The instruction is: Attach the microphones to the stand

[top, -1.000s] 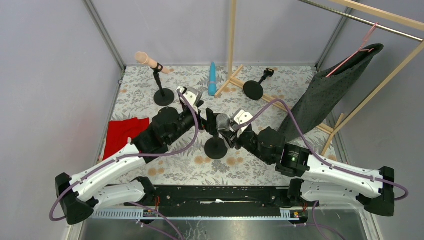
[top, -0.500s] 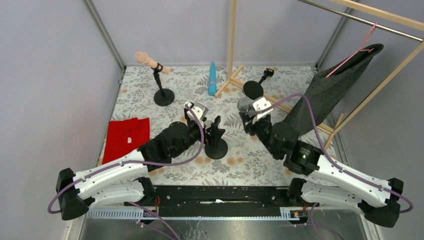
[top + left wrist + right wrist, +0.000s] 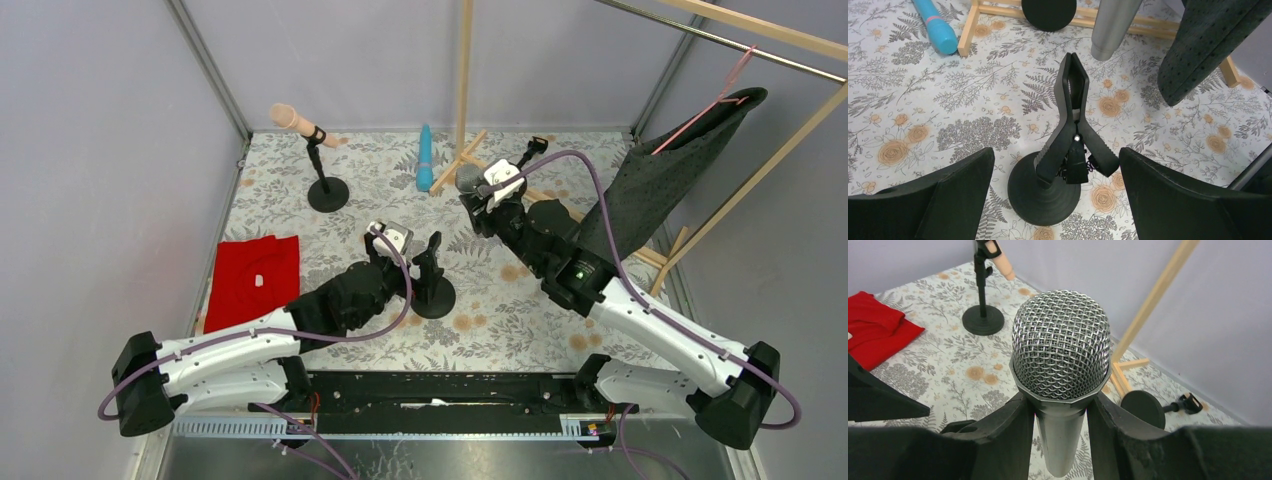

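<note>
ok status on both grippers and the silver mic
Right gripper shut on silver mic, head up. Left gripper open, straddling the centre stand, not touching. Its clip empty, nothing blocking.

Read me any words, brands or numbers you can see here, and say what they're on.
None can be read.
The silver microphone, blue microphone, pink microphone and clip stand show no lettering.
Any marks elsewhere are too small to tell.
</note>
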Controlling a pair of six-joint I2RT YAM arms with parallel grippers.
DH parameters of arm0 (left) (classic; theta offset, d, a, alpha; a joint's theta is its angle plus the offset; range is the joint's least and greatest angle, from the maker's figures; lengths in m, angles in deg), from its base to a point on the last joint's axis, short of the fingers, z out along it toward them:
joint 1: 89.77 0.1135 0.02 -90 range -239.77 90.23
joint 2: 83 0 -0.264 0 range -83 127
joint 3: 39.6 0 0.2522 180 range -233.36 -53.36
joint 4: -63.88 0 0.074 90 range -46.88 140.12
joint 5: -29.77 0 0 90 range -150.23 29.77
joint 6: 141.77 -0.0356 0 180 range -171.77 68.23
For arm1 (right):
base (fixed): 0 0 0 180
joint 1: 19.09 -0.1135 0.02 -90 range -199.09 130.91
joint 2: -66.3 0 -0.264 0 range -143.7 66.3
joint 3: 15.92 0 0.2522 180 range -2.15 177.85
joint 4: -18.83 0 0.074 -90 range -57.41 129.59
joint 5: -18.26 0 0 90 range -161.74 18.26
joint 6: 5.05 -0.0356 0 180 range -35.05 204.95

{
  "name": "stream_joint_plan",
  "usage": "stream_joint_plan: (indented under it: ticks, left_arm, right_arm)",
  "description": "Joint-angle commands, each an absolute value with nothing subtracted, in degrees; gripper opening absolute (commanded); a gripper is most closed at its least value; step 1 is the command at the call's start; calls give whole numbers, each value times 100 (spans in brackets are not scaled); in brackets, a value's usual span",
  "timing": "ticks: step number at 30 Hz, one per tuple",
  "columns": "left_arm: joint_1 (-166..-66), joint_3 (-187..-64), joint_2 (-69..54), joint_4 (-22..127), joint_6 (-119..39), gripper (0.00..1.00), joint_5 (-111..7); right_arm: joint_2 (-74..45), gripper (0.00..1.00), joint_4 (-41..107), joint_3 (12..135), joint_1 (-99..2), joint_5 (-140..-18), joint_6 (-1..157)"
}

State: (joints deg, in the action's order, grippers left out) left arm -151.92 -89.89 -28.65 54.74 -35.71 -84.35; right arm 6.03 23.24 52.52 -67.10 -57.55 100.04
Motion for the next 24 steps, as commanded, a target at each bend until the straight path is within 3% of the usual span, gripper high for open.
stream_joint_plan:
  ticks: [1, 10, 24]
  left_arm:
    - [-15298, -8902, -2996, 6249, -3487, 99, -8770]
    - [-15384, -8668, -2876, 6438, -3498, 97, -8867]
    - [-15393, -8611, -2746, 6506, -3435, 75, -8945]
  right_arm:
    - [549, 0, 1585, 5567, -6664, -6194, 10103]
    - [688, 0, 813, 5132, -6663, -6879, 10205]
    - [783, 0, 1030, 4927, -6656, -7994, 10668]
